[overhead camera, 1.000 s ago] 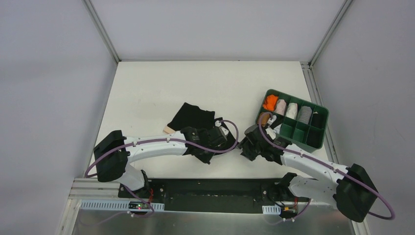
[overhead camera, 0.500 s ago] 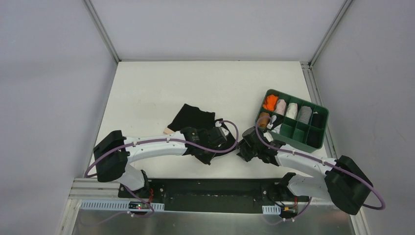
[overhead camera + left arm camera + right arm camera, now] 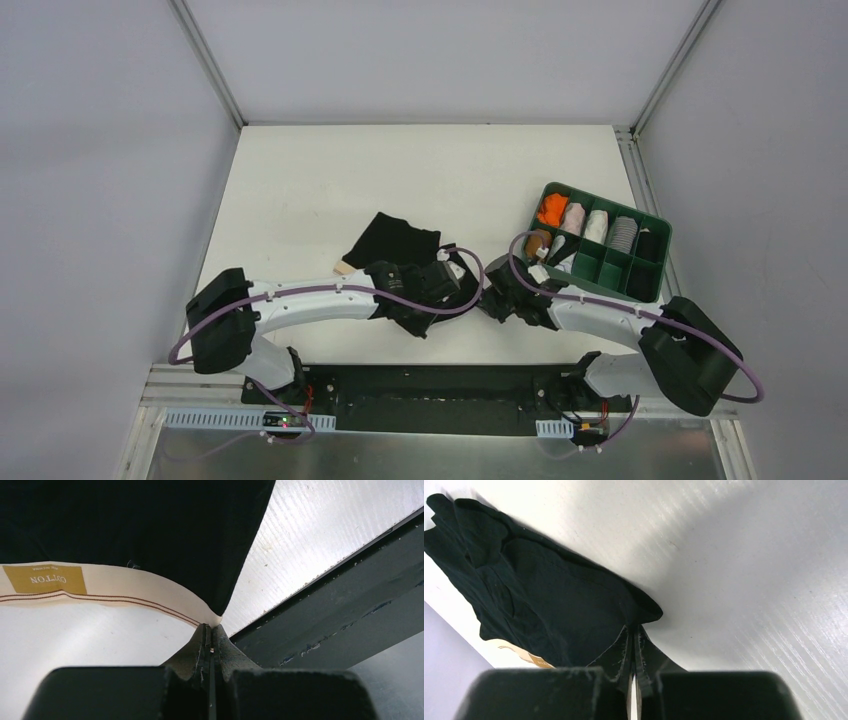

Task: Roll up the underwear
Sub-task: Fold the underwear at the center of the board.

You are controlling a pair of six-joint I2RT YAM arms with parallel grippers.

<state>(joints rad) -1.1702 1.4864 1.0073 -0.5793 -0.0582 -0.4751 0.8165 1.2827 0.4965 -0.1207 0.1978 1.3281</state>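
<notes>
Left tool [image 3: 210, 630]: fingers pressed together, no gap, clamped on the end of the pale waistband [image 3: 125, 587] of the underwear [image 3: 150, 525]. One tan label [image 3: 45, 578] reading "COTTON" sits further along the band.

Right tool [image 3: 633, 629]: fingers likewise together, pinching a rounded corner of the black fabric at its edge.

Top view: both tools meet low over the table [image 3: 330, 180], near its front edge and just beside each other. The underwear lies spread on the table and runs away from them toward the far left. A sliver of waistband shows at its left side.

Count: 1 underwear, 2 arms, 1 tray.

Green tray [image 3: 663, 262]: on the table's right side, just beyond the right arm, divided into two rows of compartments.
- Far row holds 5 rolled garments, one per compartment: orange roll [image 3: 551, 208], pale pink roll [image 3: 573, 216], white roll [image 3: 597, 224], grey roll [image 3: 623, 233], black roll [image 3: 649, 245].
- Near row: 1 brown roll [image 3: 539, 243] in the left end compartment, partly crossed by the right arm's cable. Contents of the neighbouring compartment not readable.
</notes>
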